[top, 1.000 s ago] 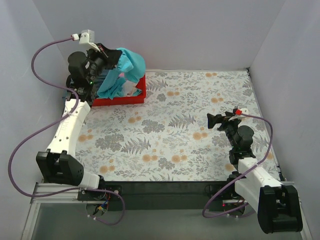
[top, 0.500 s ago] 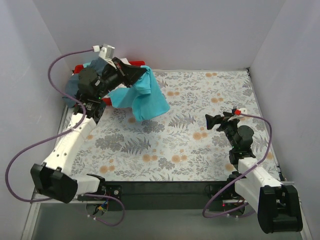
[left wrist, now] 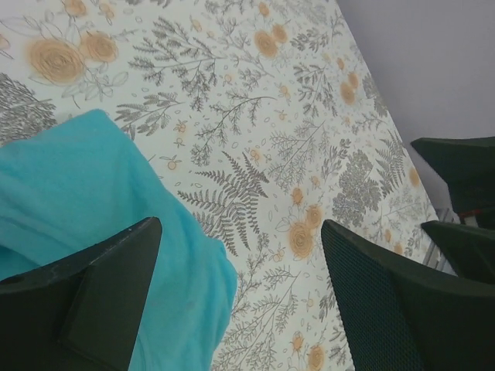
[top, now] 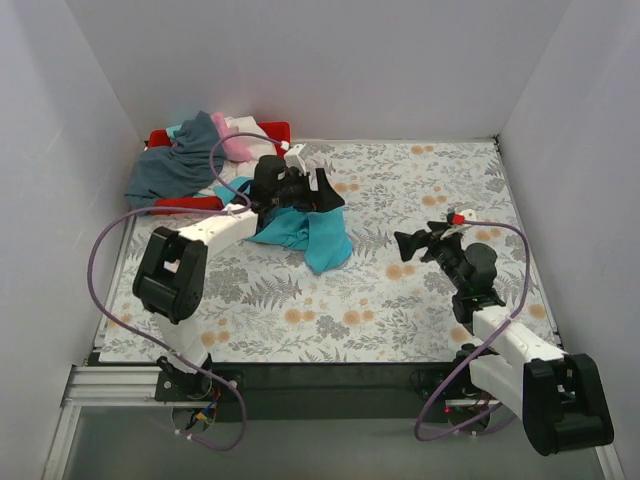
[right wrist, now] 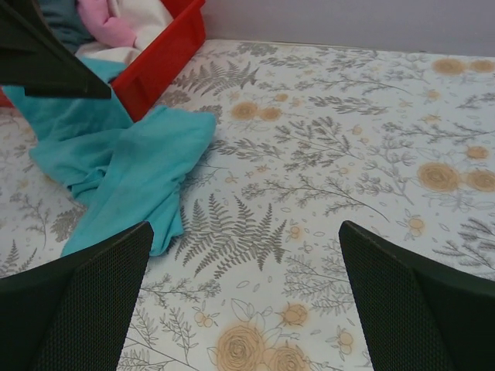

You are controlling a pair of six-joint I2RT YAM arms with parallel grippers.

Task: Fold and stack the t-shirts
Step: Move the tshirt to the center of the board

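Where left gripper point(left wrist: 240, 232) gapes, turquoise t-shirt point(left wrist: 93, 193) beneath

Robot lab test cell, not a home. Plain pale walls point(top: 350, 60) box in the table point(top: 400, 300) on three sides. Left arm point(top: 215, 228) and right arm point(top: 495, 335) mount on a metal rail point(top: 75, 385) at the near edge. Purple cables point(top: 92, 268) loop loose. The table has a floral cover, with a red tray point(top: 185, 204) of t-shirts point(top: 175, 165) as props.
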